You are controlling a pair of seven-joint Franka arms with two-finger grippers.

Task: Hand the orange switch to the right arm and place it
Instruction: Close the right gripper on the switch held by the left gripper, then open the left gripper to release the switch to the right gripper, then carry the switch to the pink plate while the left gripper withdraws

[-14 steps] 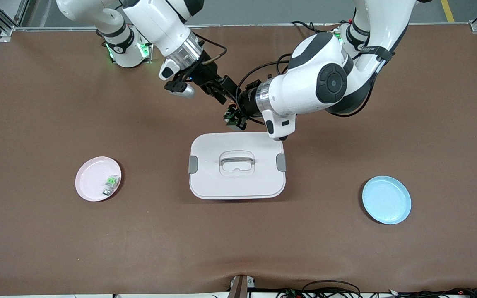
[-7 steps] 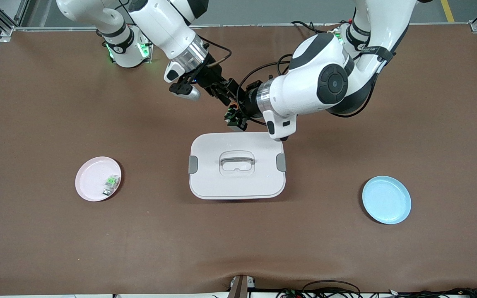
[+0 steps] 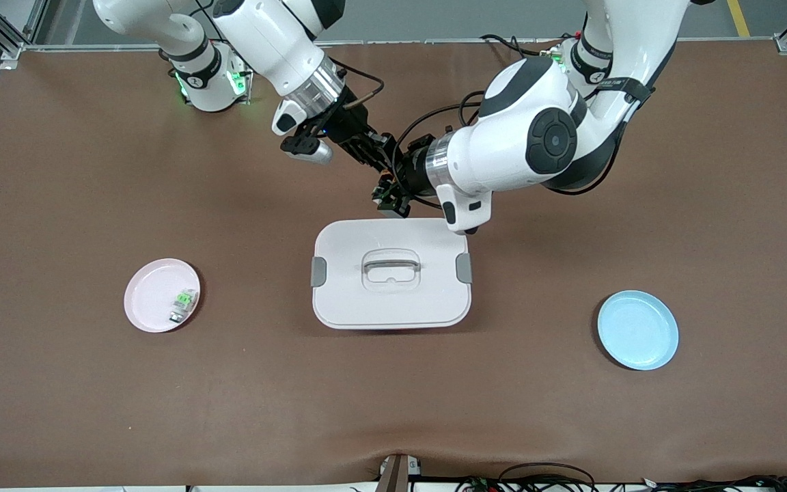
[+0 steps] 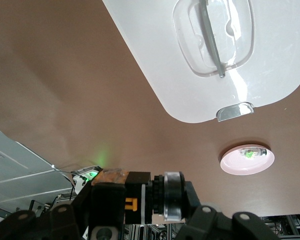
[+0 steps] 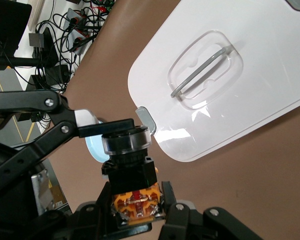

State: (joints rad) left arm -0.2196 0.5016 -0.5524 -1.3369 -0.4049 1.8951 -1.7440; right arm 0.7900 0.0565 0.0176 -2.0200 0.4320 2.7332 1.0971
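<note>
Front view: two white robot arms meet in mid-air above the brown table (image 3: 93,410), over the bare strip between their bases and a white lidded box (image 3: 391,273).
Left gripper (image 3: 399,179): reaches in from the left arm's end of the table, its jaws pinched on the orange switch (image 5: 131,172).
Right gripper (image 3: 381,152): comes in from the right arm's end, its jaws also pressed onto the same switch.
Orange switch: held aloft between both grippers, over the table just past the box's edge that lies farther from the front camera. The front camera barely shows it, since the black fingers crowd around it.
Right wrist view: the switch's black body with an orange end sits in the near fingers, while a finger (image 5: 95,129) of the other gripper clamps its ringed end.
Left wrist view: the switch (image 4: 140,200) lies sideways between dark fingers (a small yellow-orange mark shows on its body).
White lidded box: closed, with a recessed handle and grey side clips, at mid-table.
Pink plate (image 3: 151,294): toward the right arm's end, holding a small green-and-white switch (image 3: 184,304).
Blue plate (image 3: 637,330): toward the left arm's end.
</note>
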